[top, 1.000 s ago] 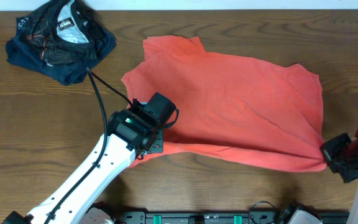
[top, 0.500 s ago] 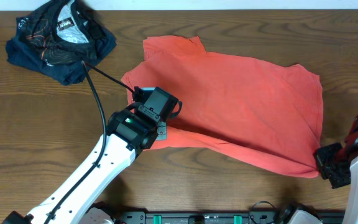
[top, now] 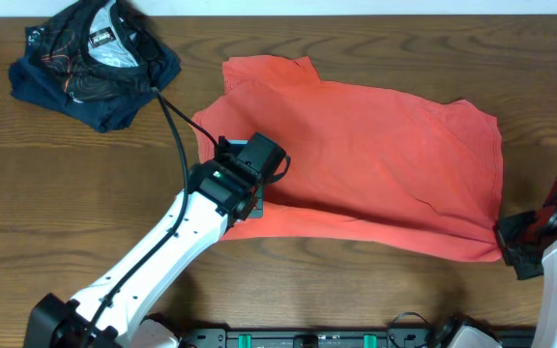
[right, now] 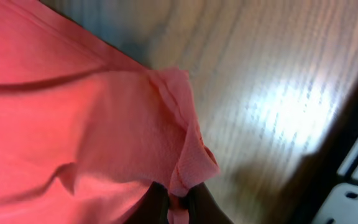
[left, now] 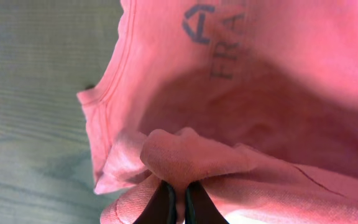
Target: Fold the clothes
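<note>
Lying spread across the middle and right of the counter (top: 56,193), the coral-red T-shirt (top: 375,145) is pinched at its lower edge: the left end effector (left: 179,200) is clamped on a bunched fold near centre frame, the right end effector (right: 178,208) on the lower-right corner. A dark garment (top: 90,63) sits crumpled at upper left
</note>
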Available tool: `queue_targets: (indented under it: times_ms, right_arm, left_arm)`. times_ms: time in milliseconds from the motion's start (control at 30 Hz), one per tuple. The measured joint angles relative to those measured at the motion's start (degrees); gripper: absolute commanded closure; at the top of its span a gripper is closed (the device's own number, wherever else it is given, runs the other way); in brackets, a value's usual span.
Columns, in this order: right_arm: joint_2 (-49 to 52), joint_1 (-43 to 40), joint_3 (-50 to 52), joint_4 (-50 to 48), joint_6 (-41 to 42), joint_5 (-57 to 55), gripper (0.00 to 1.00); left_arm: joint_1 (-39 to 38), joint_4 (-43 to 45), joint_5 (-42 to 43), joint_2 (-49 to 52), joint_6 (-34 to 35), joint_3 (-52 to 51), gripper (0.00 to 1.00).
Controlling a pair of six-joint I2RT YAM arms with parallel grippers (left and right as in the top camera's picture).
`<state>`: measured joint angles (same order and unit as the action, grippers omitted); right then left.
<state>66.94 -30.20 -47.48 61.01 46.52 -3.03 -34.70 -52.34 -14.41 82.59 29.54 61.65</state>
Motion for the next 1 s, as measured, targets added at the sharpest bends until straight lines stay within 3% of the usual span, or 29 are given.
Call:
queue_targets:
  times_ms: [167, 600, 700, 733, 767, 867, 933, 967, 1000]
  right_arm:
    - [1.0, 0.0, 0.0, -2.7, 0.0, 0.0, 0.91]
    - [3.8, 0.0, 4.7, -13.4, 0.0, 3.3, 0.95]
    - [3.8, 0.0, 6.7, -16.7, 0.0, 5.0, 0.91]
    - [3.8, 0.0, 7.2, -17.7, 0.2, 5.5, 0.87]
    - [3.8, 0.0, 7.7, -18.8, 0.0, 5.9, 0.78]
    - [3.9, 0.3, 8.8, -21.1, 0.4, 6.3, 0.32]
    - [3.9, 0.7, 9.2, -22.4, -0.2, 6.5, 0.07]
    - [3.9, 1.2, 9.4, -23.5, -0.8, 6.7, 0.01]
    - [3.9, 1.7, 9.4, -24.6, -1.7, 7.0, 0.01]
  left_arm:
    - [0.0, 2.5, -0.9, 2.1, 0.0, 0.0, 0.94]
    - [0.0, 8.4, -4.6, 5.0, 0.0, 0.0, 0.94]
    - [0.0, 10.1, -5.6, 5.0, 0.0, 0.0, 0.9]
    - [0.0, 10.7, -5.8, 5.0, -0.2, 0.0, 0.83]
    - [0.0, 11.0, -6.0, 5.0, -0.5, 0.0, 0.66]
    - [0.0, 11.7, -6.6, 5.0, -0.5, 0.0, 0.22]
    - [0.0, 12.0, -7.0, 5.0, -0.7, 0.0, 0.09]
    - [0.0, 12.1, -7.1, 5.0, -1.1, 0.0, 0.04]
    - [0.0, 12.2, -7.2, 5.0, -1.6, 0.0, 0.02]
